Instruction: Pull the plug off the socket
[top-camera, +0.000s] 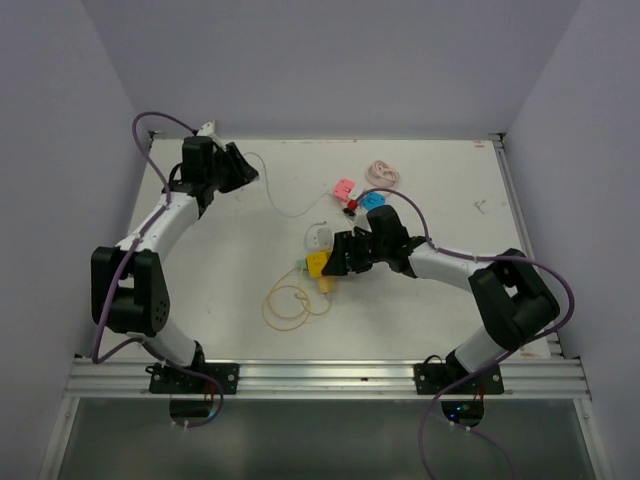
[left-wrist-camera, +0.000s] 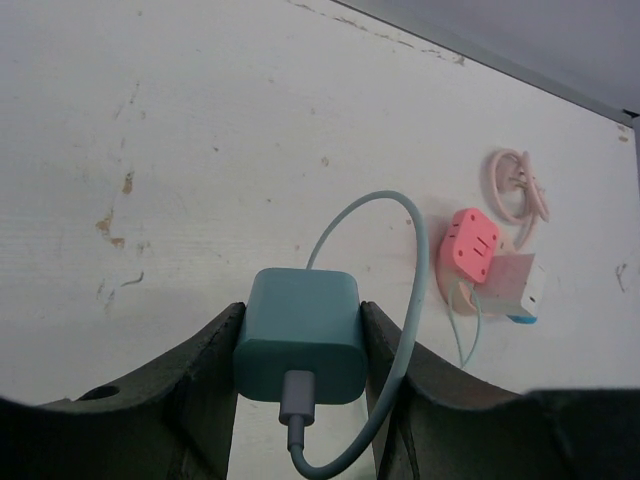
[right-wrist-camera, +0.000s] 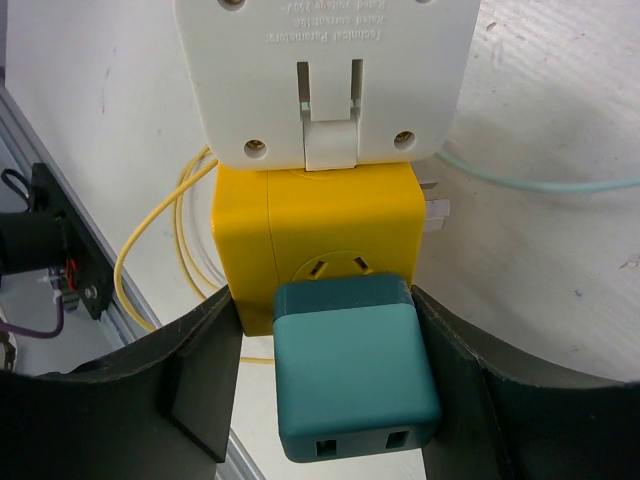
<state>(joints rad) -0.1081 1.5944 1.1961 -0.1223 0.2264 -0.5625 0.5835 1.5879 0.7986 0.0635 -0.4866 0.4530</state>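
Note:
A yellow socket cube (right-wrist-camera: 310, 220) lies on the white table, also seen in the top view (top-camera: 317, 265). A teal plug (right-wrist-camera: 355, 375) with two USB ports is pushed into its near face. My right gripper (right-wrist-camera: 325, 300) is closed around the cube, one finger at each side; in the top view the right gripper (top-camera: 340, 258) covers the plug. A white adapter (right-wrist-camera: 320, 70) sits on the cube's far side. My left gripper (left-wrist-camera: 300, 320) is shut on a separate teal charger (left-wrist-camera: 298, 335) with a pale cable (left-wrist-camera: 415, 260), at the table's back left (top-camera: 240, 165).
A yellow cable loop (top-camera: 290, 300) lies in front of the socket. A pink adapter (top-camera: 343, 187), a blue block (top-camera: 372, 200) and a pink coiled cable (top-camera: 383, 172) lie behind it. The thin pale cable (top-camera: 285, 205) runs between the two grippers. A metal rail (right-wrist-camera: 60, 270) runs left of the socket.

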